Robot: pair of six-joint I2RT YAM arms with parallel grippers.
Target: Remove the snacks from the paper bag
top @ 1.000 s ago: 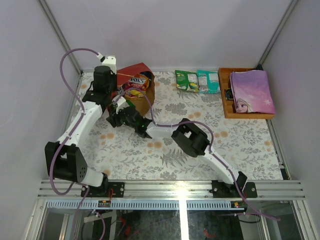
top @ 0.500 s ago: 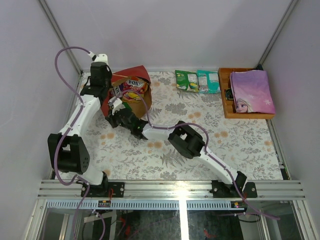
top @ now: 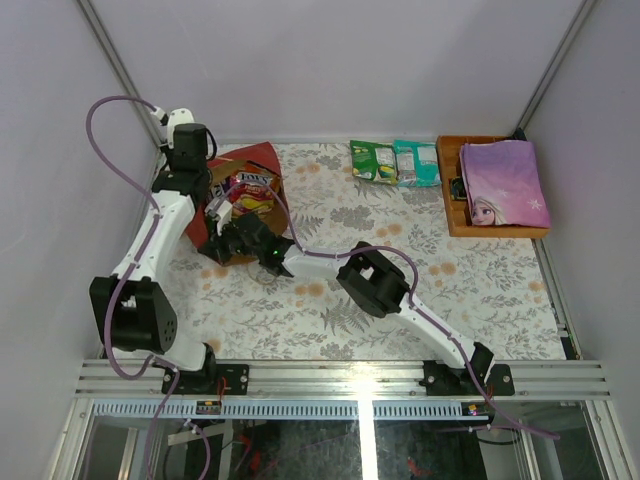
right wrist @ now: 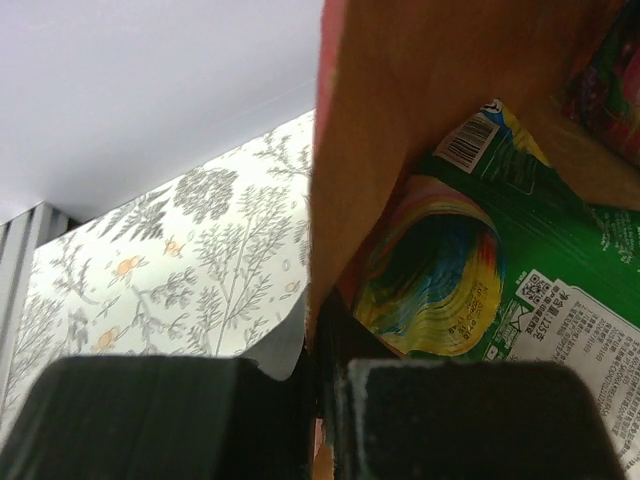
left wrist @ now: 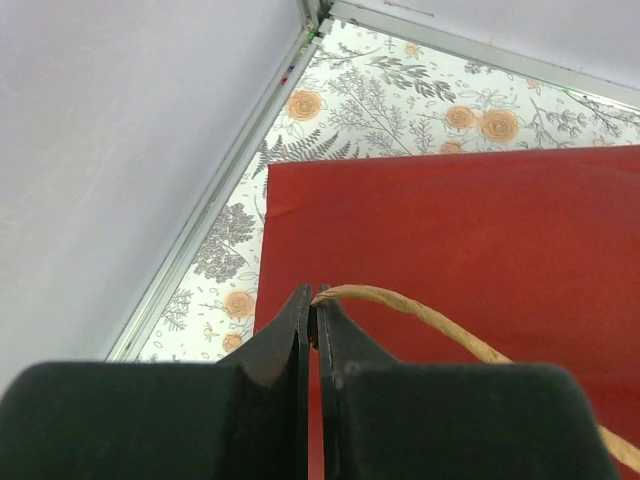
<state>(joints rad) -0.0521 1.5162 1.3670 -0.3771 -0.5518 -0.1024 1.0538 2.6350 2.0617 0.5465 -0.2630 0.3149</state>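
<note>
The paper bag, red outside and brown inside, lies tipped at the table's back left with its mouth facing the arms. A yellow-red snack packet shows in the mouth. My left gripper is shut on the bag's twine handle, over the red wall. My right gripper is shut on the bag's brown side wall at the rim. Inside lie a green packet and a rainbow-coloured packet. A green packet and a teal packet lie on the table.
An orange-brown wooden tray at the back right holds a purple princess book. The enclosure's left wall and metal rail run close beside the bag. The floral tablecloth covers the table.
The left arm has drawn the bag leftward toward the wall by its handle. The right gripper has gone from open to shut on the bag's rim and followed it left.
</note>
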